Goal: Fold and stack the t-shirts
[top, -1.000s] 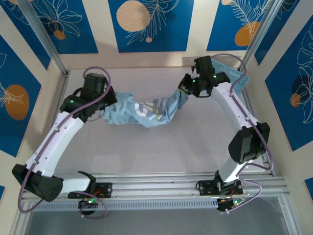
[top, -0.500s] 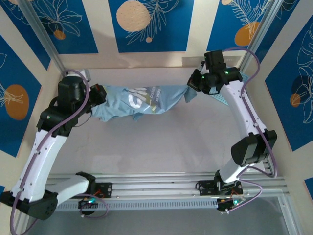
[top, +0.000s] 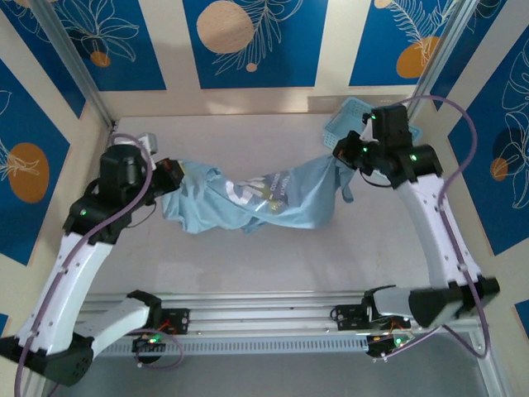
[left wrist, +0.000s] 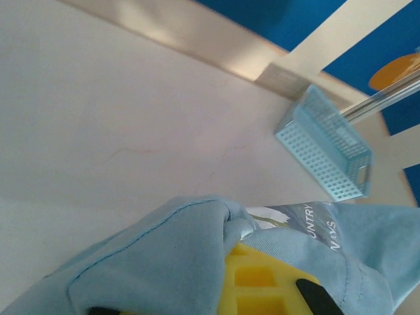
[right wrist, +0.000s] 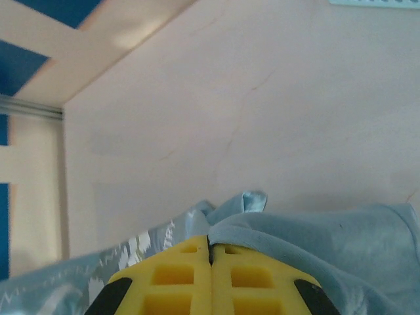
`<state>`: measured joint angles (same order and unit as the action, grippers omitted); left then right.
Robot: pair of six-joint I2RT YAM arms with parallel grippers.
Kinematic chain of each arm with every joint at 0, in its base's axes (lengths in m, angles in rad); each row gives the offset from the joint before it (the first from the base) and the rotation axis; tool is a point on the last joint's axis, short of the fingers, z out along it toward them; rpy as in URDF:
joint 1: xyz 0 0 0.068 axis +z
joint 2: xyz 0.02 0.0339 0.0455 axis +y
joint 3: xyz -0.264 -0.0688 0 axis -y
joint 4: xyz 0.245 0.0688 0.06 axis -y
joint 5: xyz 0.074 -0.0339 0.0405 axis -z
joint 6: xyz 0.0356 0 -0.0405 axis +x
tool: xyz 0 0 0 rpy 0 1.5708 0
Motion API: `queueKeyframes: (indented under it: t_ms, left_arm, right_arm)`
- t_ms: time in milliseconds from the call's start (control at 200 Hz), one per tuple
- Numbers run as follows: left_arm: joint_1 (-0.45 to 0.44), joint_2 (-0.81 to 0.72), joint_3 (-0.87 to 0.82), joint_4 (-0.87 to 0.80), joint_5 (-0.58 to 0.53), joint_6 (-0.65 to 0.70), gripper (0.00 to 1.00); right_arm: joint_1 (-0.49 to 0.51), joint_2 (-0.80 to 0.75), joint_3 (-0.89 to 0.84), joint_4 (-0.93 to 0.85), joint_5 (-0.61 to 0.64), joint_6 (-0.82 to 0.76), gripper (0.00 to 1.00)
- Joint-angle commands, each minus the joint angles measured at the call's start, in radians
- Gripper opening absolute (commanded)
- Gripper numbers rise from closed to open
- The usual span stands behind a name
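Spreading seems your step: left gripper point(top: 169, 176) and right gripper point(top: 340, 154) both pinch the sagging t-shirt point(top: 277, 203). Next, probably lay it flat.

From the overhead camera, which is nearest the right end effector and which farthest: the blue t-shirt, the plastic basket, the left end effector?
From the right end effector:
1. t-shirt: clamped in it, draping leftward.
2. basket: just behind it, in the far right corner.
3. left end effector: far over on the left side, holding the shirt's other end.
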<state>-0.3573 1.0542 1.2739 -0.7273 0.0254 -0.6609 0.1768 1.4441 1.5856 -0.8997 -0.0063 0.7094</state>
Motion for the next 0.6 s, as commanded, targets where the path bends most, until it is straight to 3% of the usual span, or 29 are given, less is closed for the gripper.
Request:
queueKeyframes:
  t_ms: [0,35,135,260,470,595]
  left_arm:
    - [0.010,0.114,-0.035,0.059,-0.016,-0.021,0.00]
    - [0.012,0.146,-0.036,0.074,-0.014,-0.019,0.00]
    - [0.017,0.228,-0.021,0.071,-0.021,-0.029,0.00]
    - [0.026,0.269,-0.011,0.049,-0.017,-0.029,0.00]
    - [0.031,0.247,-0.057,0.037,-0.002,-0.007,0.00]
    - [0.037,0.240,-0.071,0.034,0.008,-0.005,0.00]
  right_arm:
    - [-0.039,0.271,0.062,-0.001,-0.098,-0.008,0.00]
    - [-0.047,0.350,0.112,-0.032,-0.107,-0.010,0.06]
    - [-0.054,0.482,0.178,-0.064,-0.097,-0.021,0.38]
    - [-0.053,0.430,0.082,-0.068,-0.048,0.016,0.59]
    - [0.007,0.098,-0.407,-0.023,-0.001,0.196,0.61]
    - [0.064,0.015,-0.602,0.022,-0.031,0.273,0.60]
